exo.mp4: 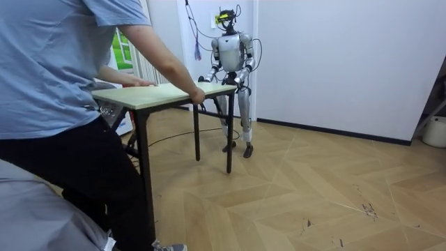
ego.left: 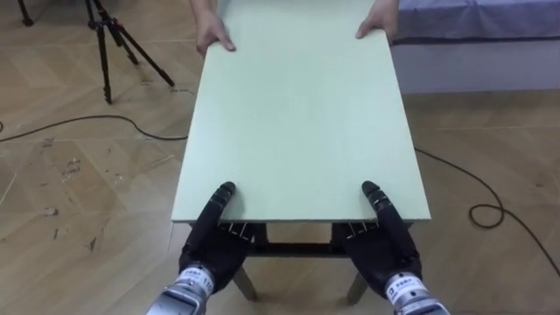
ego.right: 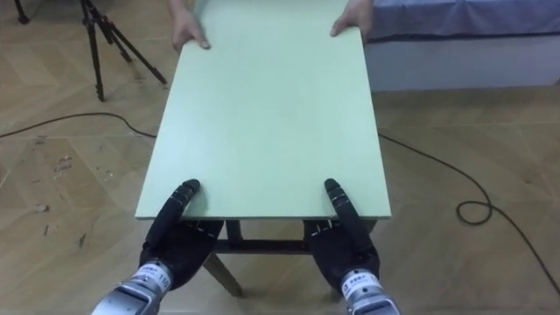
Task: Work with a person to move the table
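Observation:
A pale green table with dark legs stands between me and a person. My left hand grips its near edge at the left, thumb lying on the top and fingers underneath. My right hand grips the same edge at the right in the same way. The person's two hands hold the table's left and right side edges. In the room view I stand at the far end of the table, close to a white wall, and the person leans over the near end.
A black tripod stands on the wooden floor at the far left. Dark cables trail across the floor on both sides. A grey bed lies behind the person at the right.

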### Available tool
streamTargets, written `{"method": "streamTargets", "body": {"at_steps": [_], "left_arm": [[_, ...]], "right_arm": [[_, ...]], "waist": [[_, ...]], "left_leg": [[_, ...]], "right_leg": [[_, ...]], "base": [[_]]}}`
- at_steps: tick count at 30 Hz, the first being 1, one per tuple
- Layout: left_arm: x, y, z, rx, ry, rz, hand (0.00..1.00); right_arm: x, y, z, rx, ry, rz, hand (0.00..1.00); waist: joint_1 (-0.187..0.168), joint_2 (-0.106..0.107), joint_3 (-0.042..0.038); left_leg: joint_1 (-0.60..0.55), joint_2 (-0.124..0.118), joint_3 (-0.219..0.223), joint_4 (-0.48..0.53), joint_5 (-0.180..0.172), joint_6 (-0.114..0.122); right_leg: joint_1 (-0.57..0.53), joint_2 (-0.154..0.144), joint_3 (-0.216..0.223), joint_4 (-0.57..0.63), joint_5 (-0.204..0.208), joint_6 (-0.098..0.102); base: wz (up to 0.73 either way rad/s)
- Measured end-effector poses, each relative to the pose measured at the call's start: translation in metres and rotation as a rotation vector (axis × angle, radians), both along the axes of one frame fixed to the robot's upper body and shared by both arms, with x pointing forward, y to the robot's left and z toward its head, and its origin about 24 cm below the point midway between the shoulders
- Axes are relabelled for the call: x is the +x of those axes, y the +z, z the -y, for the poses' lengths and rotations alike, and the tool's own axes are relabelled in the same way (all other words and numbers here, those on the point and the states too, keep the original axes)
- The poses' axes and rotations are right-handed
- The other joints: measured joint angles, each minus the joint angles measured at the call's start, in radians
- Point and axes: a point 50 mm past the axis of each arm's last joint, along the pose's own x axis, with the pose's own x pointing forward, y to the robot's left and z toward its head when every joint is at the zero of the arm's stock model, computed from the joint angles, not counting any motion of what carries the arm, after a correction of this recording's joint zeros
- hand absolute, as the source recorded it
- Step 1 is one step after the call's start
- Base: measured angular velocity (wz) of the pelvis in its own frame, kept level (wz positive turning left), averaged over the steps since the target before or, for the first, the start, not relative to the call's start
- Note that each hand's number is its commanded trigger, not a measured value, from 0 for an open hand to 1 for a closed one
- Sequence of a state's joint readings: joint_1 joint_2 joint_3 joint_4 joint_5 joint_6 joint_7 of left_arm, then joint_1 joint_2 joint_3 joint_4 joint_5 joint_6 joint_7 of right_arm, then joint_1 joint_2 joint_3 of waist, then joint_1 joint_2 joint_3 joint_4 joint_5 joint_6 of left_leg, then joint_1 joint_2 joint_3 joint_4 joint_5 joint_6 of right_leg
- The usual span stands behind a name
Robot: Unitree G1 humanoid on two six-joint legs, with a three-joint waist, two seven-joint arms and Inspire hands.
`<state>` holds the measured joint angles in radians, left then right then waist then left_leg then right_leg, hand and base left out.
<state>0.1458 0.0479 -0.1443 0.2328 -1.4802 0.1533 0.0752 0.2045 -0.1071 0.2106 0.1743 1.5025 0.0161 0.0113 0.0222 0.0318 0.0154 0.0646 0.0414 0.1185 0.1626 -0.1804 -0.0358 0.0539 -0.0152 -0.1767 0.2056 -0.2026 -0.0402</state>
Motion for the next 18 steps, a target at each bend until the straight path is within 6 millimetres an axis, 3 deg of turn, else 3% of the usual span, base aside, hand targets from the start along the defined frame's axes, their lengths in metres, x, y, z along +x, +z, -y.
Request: {"method": "streamTargets", "body": {"at_steps": [4, 18], "left_arm": [[-0.0012, 0.0011, 0.0024, -0.021, -0.001, 0.027, 1.00], [0.0001, 0.0065, 0.0032, -0.004, 0.012, 0.089, 1.00]], "right_arm": [[0.0013, 0.0032, 0.0008, 0.006, -0.003, 0.024, 1.00], [0.0034, 0.0047, -0.0037, 0.020, -0.015, 0.041, 1.00]], "waist": [[0.005, 0.004, -0.0083], [0.008, 0.003, -0.0075]], "left_leg": [[-0.001, 0.000, -0.008, 0.006, 0.001, 0.002], [0.002, -0.003, -0.014, 0.001, 0.004, 0.005]], "right_leg": [[0.002, -0.003, -0.003, -0.001, 0.001, 0.001], [0.011, 0.000, -0.010, -0.002, 0.002, 0.003]], "base": [[0.06], [0.02]]}}
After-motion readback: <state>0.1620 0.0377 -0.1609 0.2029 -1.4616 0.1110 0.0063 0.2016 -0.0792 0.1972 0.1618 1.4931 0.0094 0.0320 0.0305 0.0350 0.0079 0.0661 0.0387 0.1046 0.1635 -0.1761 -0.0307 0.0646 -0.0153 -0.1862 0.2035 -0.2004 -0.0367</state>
